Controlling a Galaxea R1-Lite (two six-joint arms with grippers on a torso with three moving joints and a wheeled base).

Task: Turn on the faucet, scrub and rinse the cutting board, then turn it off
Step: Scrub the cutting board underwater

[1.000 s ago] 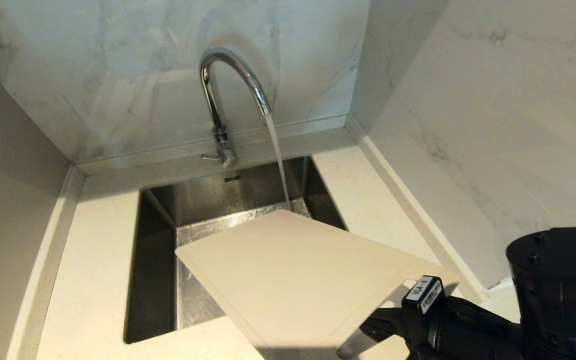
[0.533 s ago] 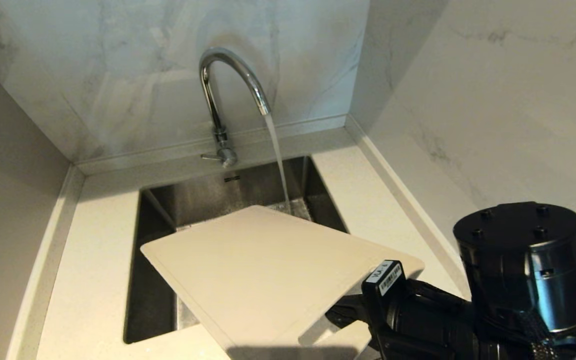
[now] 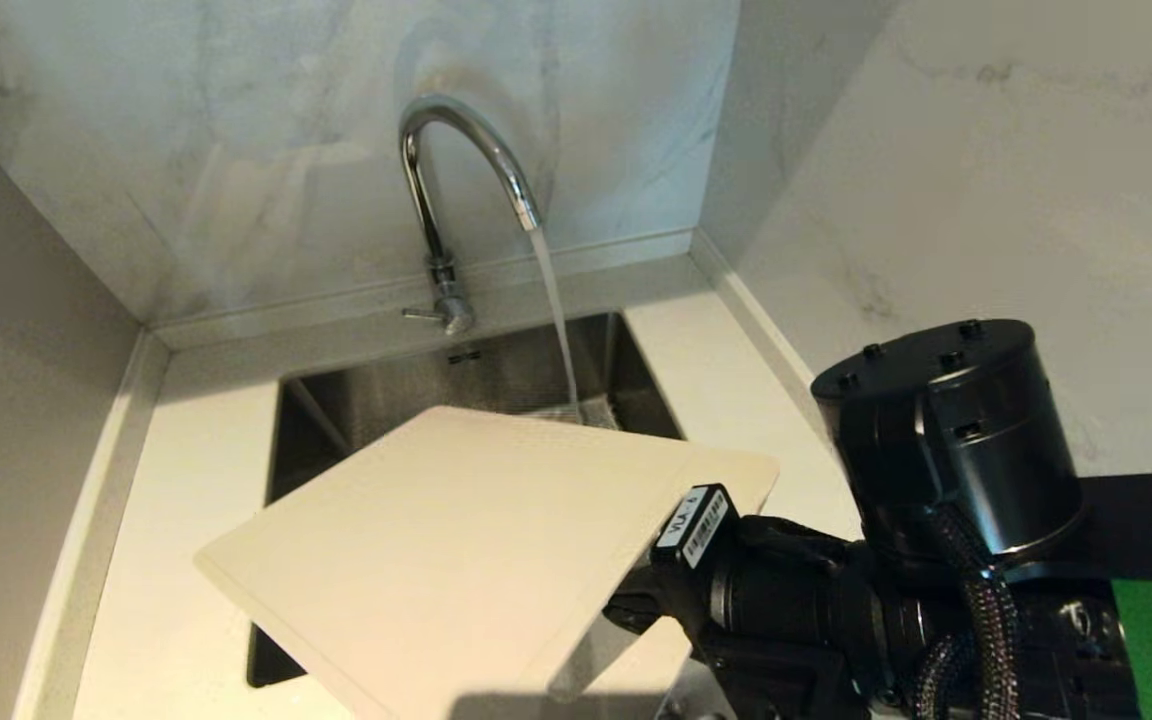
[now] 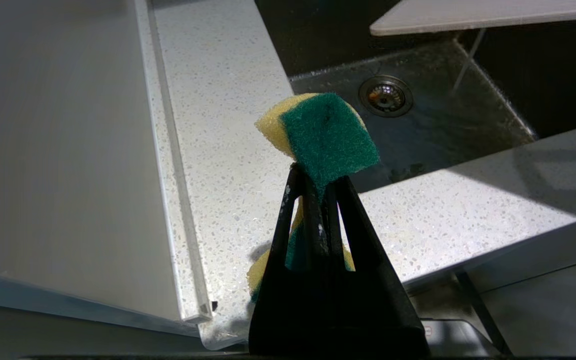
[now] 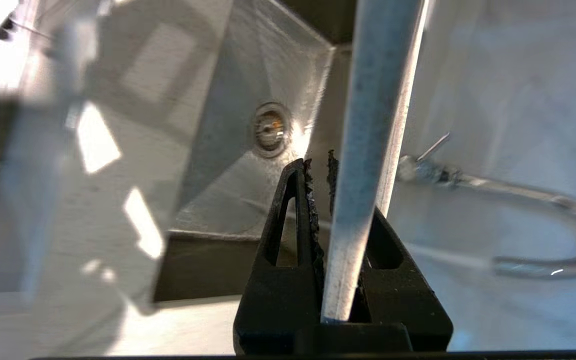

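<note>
1. head view is showing the faucet running already, its stream falling just beyond the cutting board; scrubbing, rinsing and shutoff are looking undone.
2. right gripper is clamping the board's edge above the sink.
3. left gripper is pinching a sponge.
4. sink is holding only water and its drain.

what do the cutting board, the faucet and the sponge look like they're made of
Cutting board: probably plastic, matte cream-white, thin with an even edge. Faucet: metal, likely polished chrome, with mirror-bright highlights along the arch. Sponge: soft yellow foam with a fuzzy green scouring layer, squashed between the left gripper's fingers.
</note>
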